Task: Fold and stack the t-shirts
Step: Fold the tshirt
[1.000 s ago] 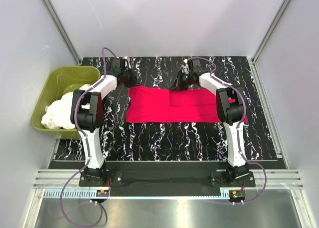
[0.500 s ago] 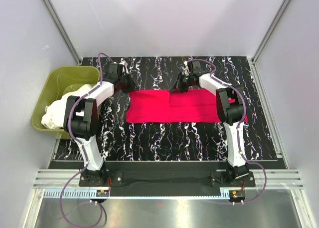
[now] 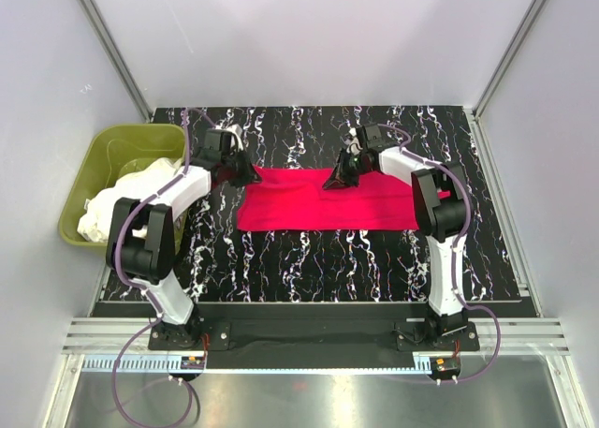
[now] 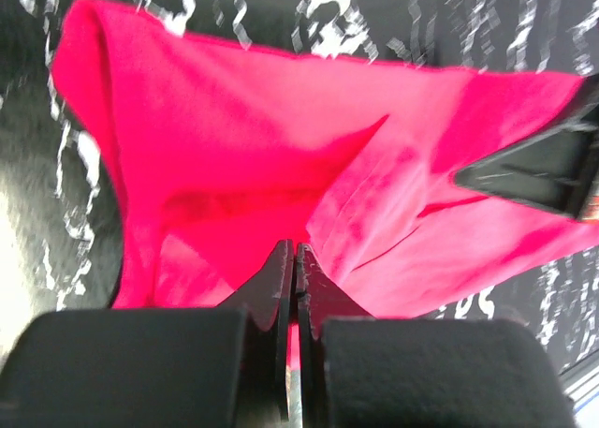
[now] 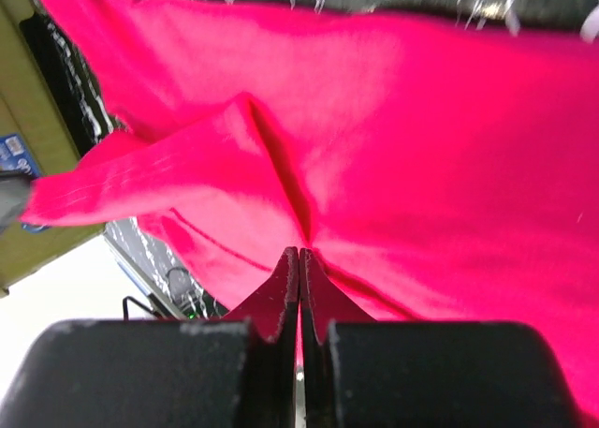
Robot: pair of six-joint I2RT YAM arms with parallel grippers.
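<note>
1. Crimson cloth: the crimson t-shirt (image 3: 318, 203) lies across the middle of the black, white-veined bench (image 3: 309, 259), its long side running left to right between the two arms.
2. The left pincer (image 3: 245, 175) sits at the shirt's far left corner. Its fingertips (image 4: 276, 280) are pressed together, pinching a fold of the red cloth (in the left wrist view the fabric gathers in creases toward the tips).
3. The right pincer (image 3: 331, 182) sits in from the shirt's far edge, a little left of centre. Its fingertips (image 5: 283, 287) are likewise pressed together on the red cloth, which rises in a ridge to meet them.
4. The shirt's near edge lies straight and flat on the bench, well apart from both pincers.
5. The olive tub (image 3: 117, 152) stands just off the bench's left edge, beside the left arm.
6. The white t-shirts (image 3: 108, 213) are heaped loosely inside the tub, unfolded. How many garments make up the heap cannot be told.
</note>
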